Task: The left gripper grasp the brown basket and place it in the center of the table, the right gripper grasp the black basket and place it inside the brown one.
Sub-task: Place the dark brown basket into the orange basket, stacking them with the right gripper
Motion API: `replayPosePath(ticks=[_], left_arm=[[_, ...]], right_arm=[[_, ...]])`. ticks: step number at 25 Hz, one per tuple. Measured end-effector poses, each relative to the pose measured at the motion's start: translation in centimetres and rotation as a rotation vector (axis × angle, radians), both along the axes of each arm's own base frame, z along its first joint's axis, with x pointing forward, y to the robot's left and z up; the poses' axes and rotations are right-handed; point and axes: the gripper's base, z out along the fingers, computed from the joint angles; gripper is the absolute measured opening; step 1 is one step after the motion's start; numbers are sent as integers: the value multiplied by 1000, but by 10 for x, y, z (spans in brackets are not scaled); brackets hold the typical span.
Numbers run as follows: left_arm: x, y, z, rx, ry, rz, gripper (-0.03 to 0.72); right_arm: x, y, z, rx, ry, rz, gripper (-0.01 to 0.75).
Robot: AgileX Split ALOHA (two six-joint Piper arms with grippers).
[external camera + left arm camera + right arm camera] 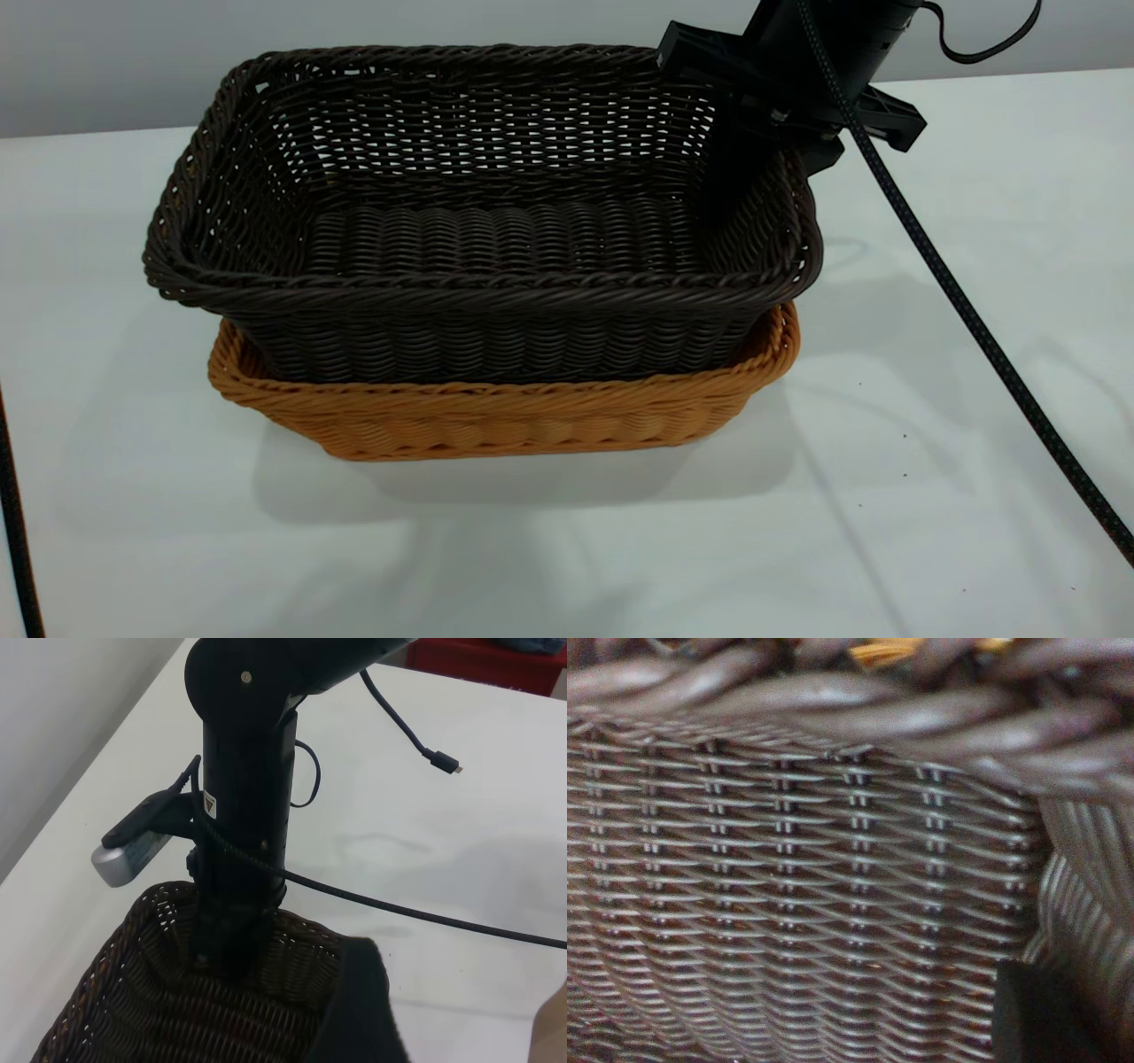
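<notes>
Black basket [478, 230] sits nested in the brown basket [496, 416], rim tilted, higher on the left. Both rest mid-table [930, 496]. Right gripper [753, 168] reaches down over the black basket's right rear corner, a finger inside the wall; can't tell whether it is pinching the rim or spread. Left gripper [359, 1010] shows only as a dark edge in its wrist view; state unclear.

Even, bright overhead light; soft pale shadows spread on the table [974, 425] in front of and right of the brown basket [496, 416]. No hard glare. Right wrist view is close-up, black basket [797, 904] weave soft, rim blurred. Left wrist view slightly hazy.
</notes>
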Motion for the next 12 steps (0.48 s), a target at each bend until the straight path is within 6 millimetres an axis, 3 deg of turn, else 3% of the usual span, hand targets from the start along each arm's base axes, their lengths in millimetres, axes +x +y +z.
replayPosePath(ticks=[7, 12], left_arm=[[0, 0, 0, -2, 1, 2, 500], [0, 0, 0, -2, 1, 2, 500]], right_arm=[[0, 1, 0, 10, -3, 7, 145], [0, 1, 1, 18, 2, 5, 267]])
